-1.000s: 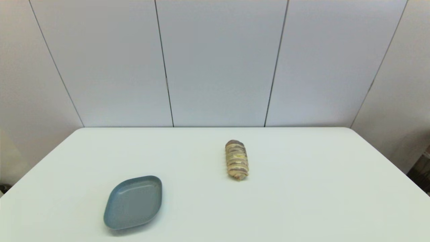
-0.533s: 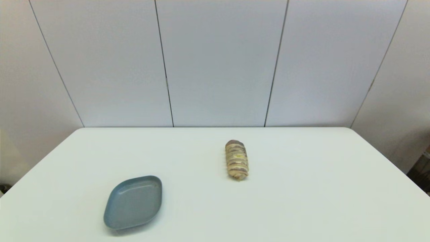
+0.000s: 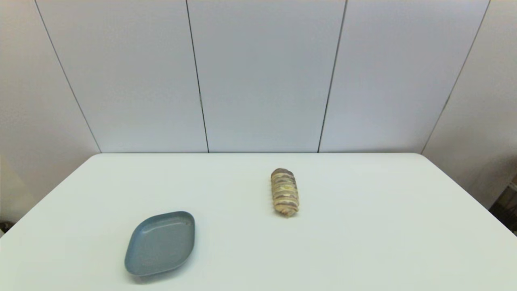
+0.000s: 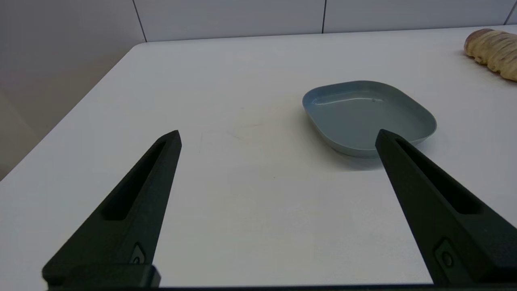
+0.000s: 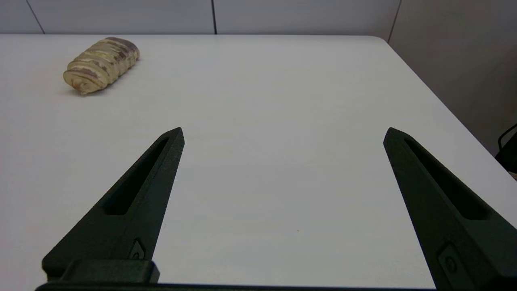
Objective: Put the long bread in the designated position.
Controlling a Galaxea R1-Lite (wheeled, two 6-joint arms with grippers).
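The long bread (image 3: 284,192) lies on the white table a little right of centre, its length running away from me; tan with brown-purple and pale yellow bands. It also shows in the right wrist view as the long bread (image 5: 101,64) and at the edge of the left wrist view (image 4: 492,50). Neither arm appears in the head view. My left gripper (image 4: 278,135) hangs open over the table's near left, short of the dish. My right gripper (image 5: 282,133) hangs open over the near right, well short of the bread. The designated position carries no mark that I can make out.
A blue-grey dish (image 3: 160,243) sits empty at the near left, also seen as the dish (image 4: 420,121) in the left wrist view. White wall panels stand behind the table. The table's right edge (image 5: 444,109) drops off beside my right gripper.
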